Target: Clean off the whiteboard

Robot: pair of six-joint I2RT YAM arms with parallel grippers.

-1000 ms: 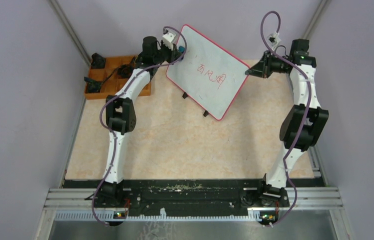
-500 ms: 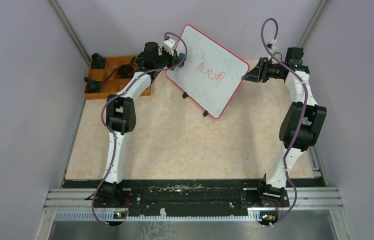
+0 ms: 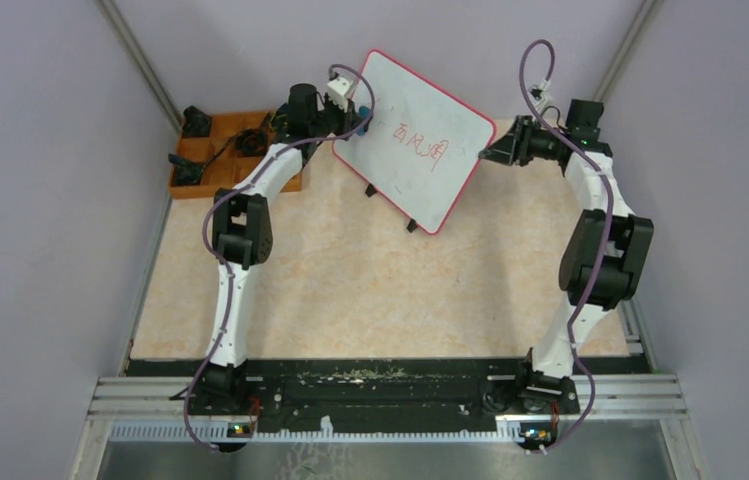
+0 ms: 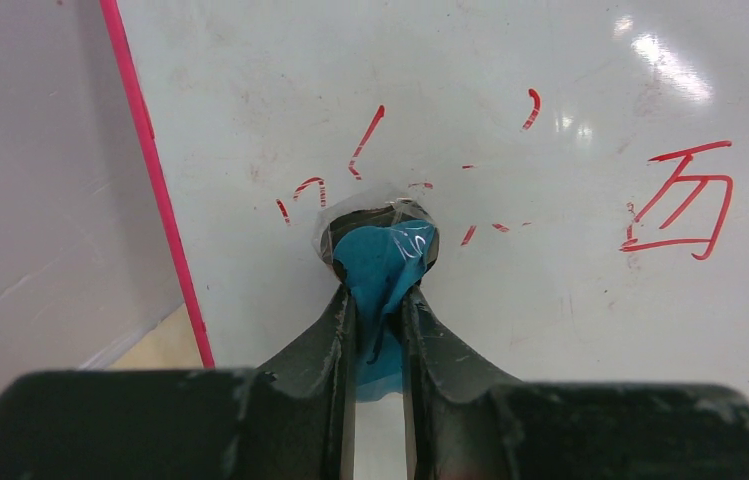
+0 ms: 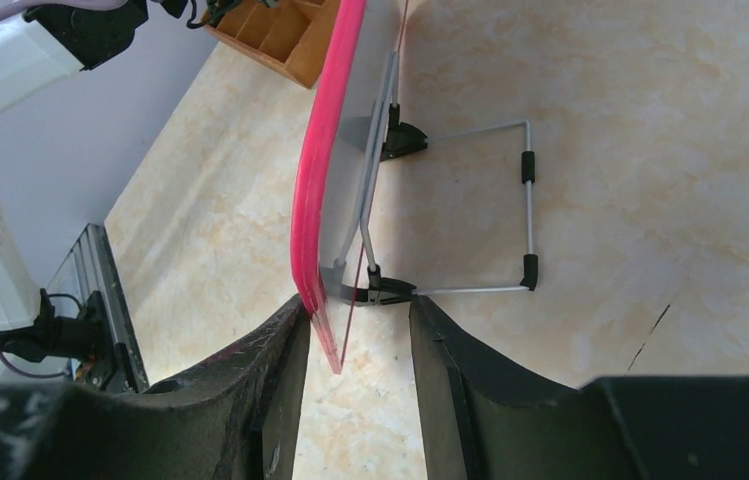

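The whiteboard (image 3: 415,140) leaned on its wire stand (image 5: 510,180) at the far middle of the table (image 3: 350,290), long axis running far-left to near-right, while the left gripper (image 4: 378,300) pinched a blue pad (image 4: 382,255) against its face and the right gripper (image 5: 358,310) straddled its right edge, jaws apart.

The beige marbled table (image 3: 350,280) is overlooked from above-behind; the white, red-framed rectangular whiteboard (image 3: 420,150) is shared close-up by wrist views: face-on left, edge-on right.
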